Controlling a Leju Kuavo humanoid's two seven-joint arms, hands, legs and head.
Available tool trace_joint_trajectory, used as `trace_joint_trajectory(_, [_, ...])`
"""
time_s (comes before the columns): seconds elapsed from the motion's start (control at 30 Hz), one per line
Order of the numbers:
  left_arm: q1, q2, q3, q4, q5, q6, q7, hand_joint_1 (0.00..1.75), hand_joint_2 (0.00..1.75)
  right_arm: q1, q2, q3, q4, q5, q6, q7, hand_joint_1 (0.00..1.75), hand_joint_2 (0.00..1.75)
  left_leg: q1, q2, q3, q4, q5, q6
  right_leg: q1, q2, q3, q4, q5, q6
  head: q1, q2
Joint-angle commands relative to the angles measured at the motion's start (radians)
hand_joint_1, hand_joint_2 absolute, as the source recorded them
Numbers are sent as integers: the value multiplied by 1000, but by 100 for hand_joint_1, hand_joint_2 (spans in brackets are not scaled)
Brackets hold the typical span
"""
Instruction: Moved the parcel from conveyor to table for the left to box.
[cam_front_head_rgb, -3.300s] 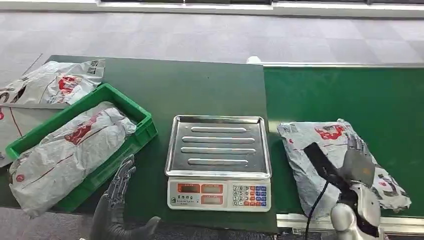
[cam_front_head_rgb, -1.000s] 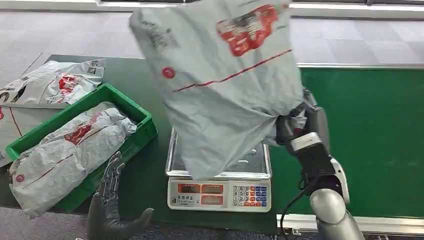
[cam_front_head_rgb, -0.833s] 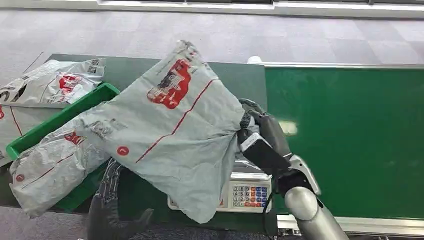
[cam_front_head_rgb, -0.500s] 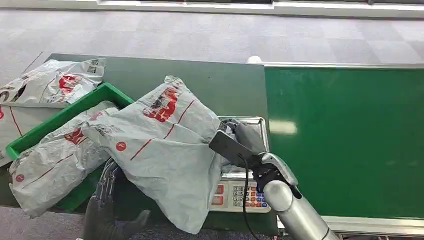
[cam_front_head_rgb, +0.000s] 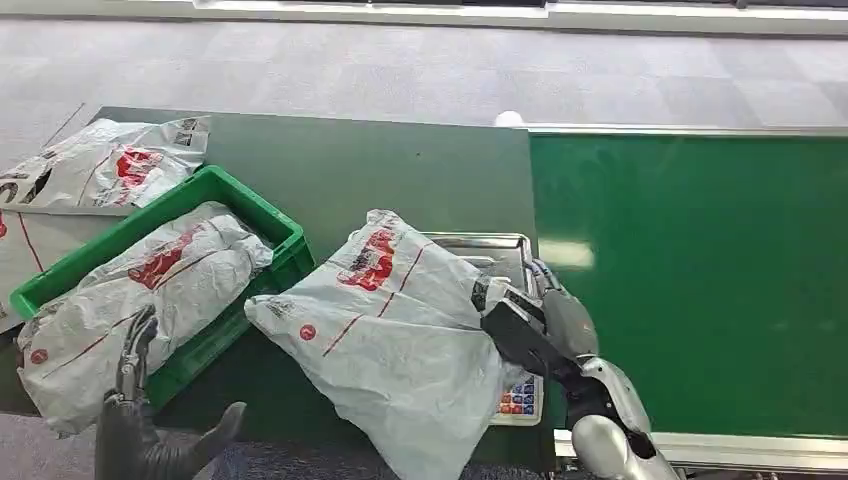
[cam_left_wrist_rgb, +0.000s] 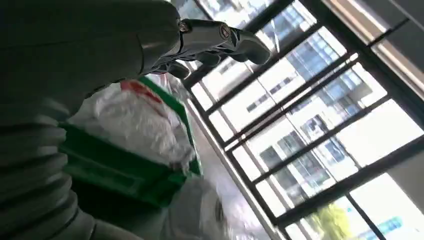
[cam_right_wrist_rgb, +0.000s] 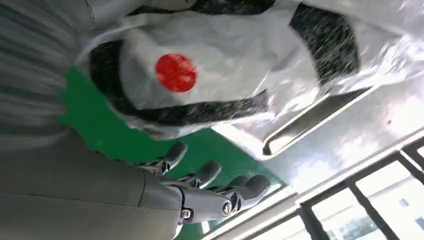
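The grey plastic parcel (cam_front_head_rgb: 400, 340) with red print lies slumped across the weighing scale (cam_front_head_rgb: 500, 245) and the dark green table (cam_front_head_rgb: 400, 170). Its lower end hangs over the table's near edge. My right hand (cam_front_head_rgb: 550, 320) sits at the parcel's right end, over the scale. In the right wrist view the parcel (cam_right_wrist_rgb: 240, 75) lies beside the palm, and the fingers (cam_right_wrist_rgb: 215, 187) stand apart from it with green belt showing between. My left hand (cam_front_head_rgb: 135, 400) hovers low at the table's near left edge with fingers spread and nothing in it; its fingers (cam_left_wrist_rgb: 210, 42) point toward the crate.
A green crate (cam_front_head_rgb: 215, 185) on the table's left holds another grey parcel (cam_front_head_rgb: 140, 290). A third parcel (cam_front_head_rgb: 110, 165) lies at the far left corner. The green conveyor belt (cam_front_head_rgb: 700, 260) runs on the right. The scale's keypad (cam_front_head_rgb: 515, 398) peeks out under the parcel.
The parcel came off the conveyor, swung through the air to the left and dropped onto the scale and table. My right hand moved left with it. My left hand drew back leftward.
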Motion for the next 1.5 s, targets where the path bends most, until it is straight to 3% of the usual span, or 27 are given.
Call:
trace_joint_trajectory(0.03, [-158,4,-34,-57,-131,20,64,0,175,129,5,-156,-143,-230,-287,-367,0,175,0,-5,-3,0,2,1,0,-6,-1,0,0,0,0,0])
trace_joint_trajectory(0.07, [-207,5,-80,-30,-170,-1,93,0,175,143,20,-165,-155,-316,-354,-468,0,175,-1,-3,-2,0,2,0,0,-4,0,0,0,0,0,0])
trace_joint_trajectory(0.1, [-234,1,-104,-12,-187,7,114,0,175,149,14,-155,-165,-316,-360,-467,0,175,0,-4,-1,0,2,0,0,-5,0,0,0,0,0,0])
trace_joint_trajectory(0.13, [-288,22,-164,25,-235,-25,166,0,175,158,44,-160,-184,-445,-454,-600,0,175,-1,-7,-1,-1,3,1,0,-7,1,-1,1,0,0,0])
trace_joint_trajectory(0.27, [-321,13,-188,56,-248,-22,184,0,175,165,39,-142,-192,-448,-466,-603,0,175,-1,-8,0,-4,6,1,0,-10,1,-4,3,0,0,0])
trace_joint_trajectory(0.3, [-318,19,-190,55,-248,-19,185,0,175,163,39,-138,-191,-447,-469,-601,0,175,-1,-2,1,-2,3,1,0,-3,1,-1,2,0,0,0])
trace_joint_trajectory(0.37, [-411,56,-278,134,-305,-121,279,0,175,195,67,-124,-209,-598,-629,-764,0,175,-1,0,1,-2,3,0,0,-1,1,-1,2,-1,0,0])
trace_joint_trajectory(0.47, [-546,64,-362,281,-324,-146,362,0,175,257,93,-119,-220,-662,-642,-858,0,175,-1,-9,1,-3,5,0,0,-10,3,-2,2,-1,0,0])
trace_joint_trajectory(0.67, [-537,78,-366,267,-321,-139,363,0,175,250,89,-119,-216,-667,-642,-857,0,175,0,2,2,-1,2,0,0,2,2,0,3,-1,0,0])
trace_joint_trajectory(0.9, [-532,82,-367,259,-319,-137,364,0,175,246,87,-119,-215,-669,-642,-854,0,175,-1,3,2,-2,3,0,0,2,1,-1,3,-1,0,0])
trace_joint_trajectory(1.0, [-581,88,-414,311,-286,-225,423,0,175,280,147,-168,-269,-690,-642,-866,0,175,-1,2,2,-3,4,0,0,2,0,-2,4,-1,0,0])
trace_joint_trajectory(1.03, [-627,54,-460,398,-294,-274,469,0,175,301,236,-227,-355,-676,-642,-866,0,175,0,0,1,0,2,0,0,0,0,1,2,-1,0,0])
trace_joint_trajectory(1.2, [-731,-94,-564,710,-300,-445,600,0,175,263,264,-254,-388,-622,-642,-866,0,175,-1,-6,0,-1,5,0,-1,-6,0,-1,3,0,0,0])
trace_joint_trajectory(1.3, [-790,-176,-576,940,-284,-435,638,0,175,267,266,-258,-408,-609,-642,-866,0,175,-2,-5,1,-1,4,1,-1,-5,2,-1,3,0,0,0])
trace_joint_trajectory(1.37, [-843,-201,-573,1078,-260,-443,633,0,175,259,261,-241,-383,-613,-642,-866,0,175,-2,-5,1,-1,4,1,-2,-5,2,-2,4,1,0,0])
trace_joint_trajectory(1.5, [-843,-201,-573,1078,-260,-443,633,0,175,259,261,-241,-383,-613,-642,-866,0,175,-2,-1,2,-2,4,1,-3,-1,1,-2,5,1,0,0])
